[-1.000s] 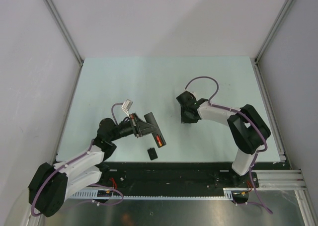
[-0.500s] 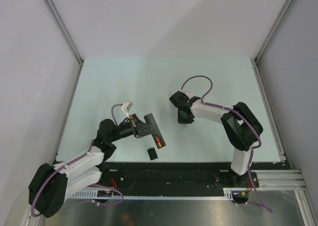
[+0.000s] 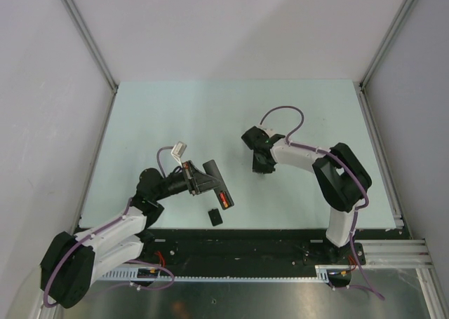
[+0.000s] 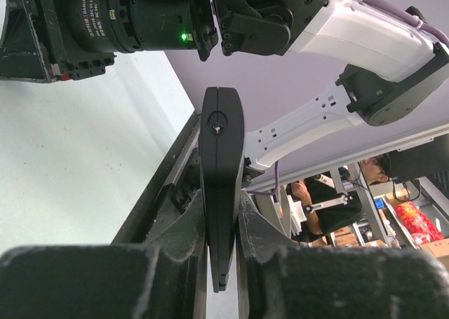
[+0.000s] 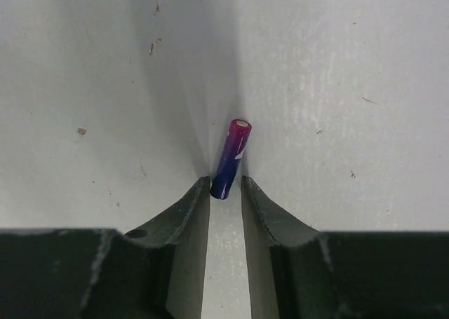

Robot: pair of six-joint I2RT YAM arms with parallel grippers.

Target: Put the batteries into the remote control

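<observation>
Right gripper (image 5: 225, 187) is closing on one end of the purple battery (image 5: 232, 149), leaving its length free for seating. Left gripper (image 4: 222, 217) clamps the remote (image 4: 221, 140) edgewise, apparently to steady it.

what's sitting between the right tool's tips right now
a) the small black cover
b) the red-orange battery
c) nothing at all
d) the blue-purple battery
d: the right wrist view shows the blue-purple battery with its near end between the tips of the right tool.
</observation>
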